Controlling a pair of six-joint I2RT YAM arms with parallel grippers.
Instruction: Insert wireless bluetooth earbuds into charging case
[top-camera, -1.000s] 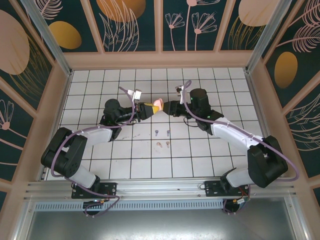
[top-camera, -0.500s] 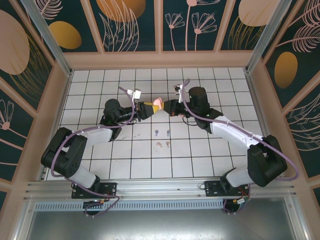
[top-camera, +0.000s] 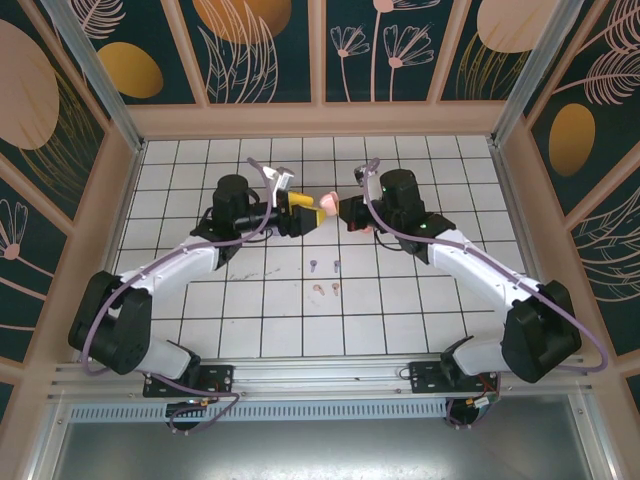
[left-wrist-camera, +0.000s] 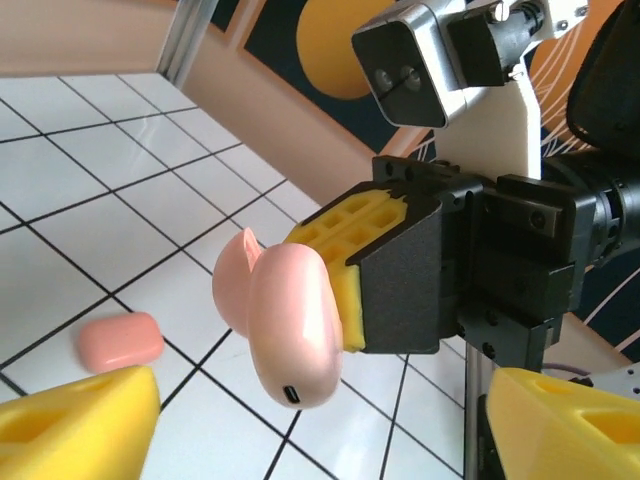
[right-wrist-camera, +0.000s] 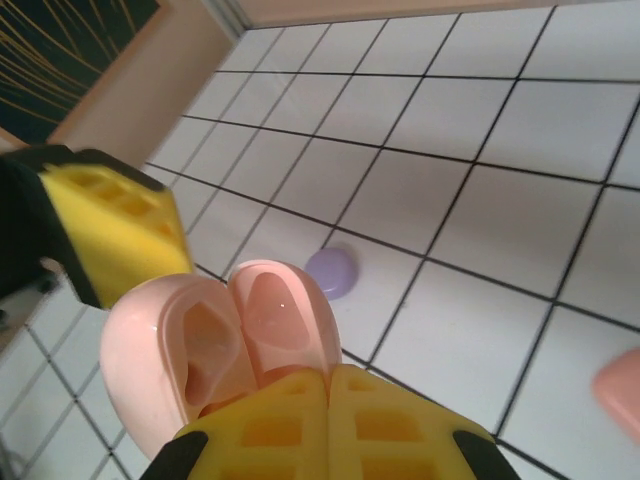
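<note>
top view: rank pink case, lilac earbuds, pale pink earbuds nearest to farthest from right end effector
1. pink case, in the right end effector
2. lilac earbuds, on tiles toward the arm bases
3. pale pink earbuds, farther that way

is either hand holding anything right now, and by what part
The right hand pinches the open pale pink case by one end; the left hand is open and holds nothing.
</note>
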